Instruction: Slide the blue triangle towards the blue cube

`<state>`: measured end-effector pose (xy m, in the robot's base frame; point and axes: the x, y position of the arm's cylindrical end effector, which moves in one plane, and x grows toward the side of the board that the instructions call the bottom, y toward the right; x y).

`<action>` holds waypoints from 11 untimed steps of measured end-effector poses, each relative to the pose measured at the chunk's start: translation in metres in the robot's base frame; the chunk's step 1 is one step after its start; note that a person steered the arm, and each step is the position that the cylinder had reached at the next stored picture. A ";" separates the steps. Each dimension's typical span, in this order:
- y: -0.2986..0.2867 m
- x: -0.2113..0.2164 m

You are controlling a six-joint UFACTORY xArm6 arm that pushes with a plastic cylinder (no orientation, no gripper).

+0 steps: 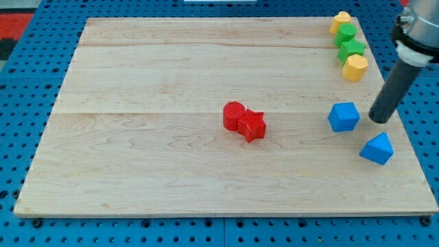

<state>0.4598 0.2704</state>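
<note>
- Jaws do not exist on this arm, so nothing is spread, pressed together or pinching; it ends in a dark rod, and my tip (380,120) rests on the wooden board (137,151) touching no block.
- Going from the view's left: the left half of the board carries nothing I can name.
- Near the centre, a red cylinder (233,114) and a red star-shaped block (253,126) sit touching each other, the star at about 4 o'clock of the cylinder.
- Further right, the blue cube (343,116) stands alone, well apart from the red pair.
- At the board's 1 o'clock corner, 4 blocks run in a short line: a yellow block (341,21), a green block (346,34), a second green block (352,49) and a second yellow block (355,67); their exact shapes are hard to make out.
- My tip stands just beside the cube, at its 3 o'clock, and at about 12 o'clock of the blue triangle (377,149).
- The blue triangle lies near the board's right edge, at about 4 o'clock of the cube, near it but not touching.
- Progress, as I judge it: a gap is left between triangle and cube, so the closing push towards 10 o'clock is not yet done, and my tip would need to get round to the triangle's 4 o'clock side first.
- Its apex points roughly to 1 o'clock; its long axis seems to run from 10 o'clock to 4 o'clock, though this is not certain.
</note>
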 end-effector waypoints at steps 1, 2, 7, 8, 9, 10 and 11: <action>0.039 0.014; 0.066 0.056; -0.036 0.080; -0.036 0.073; -0.036 0.066; -0.031 0.058; -0.025 0.051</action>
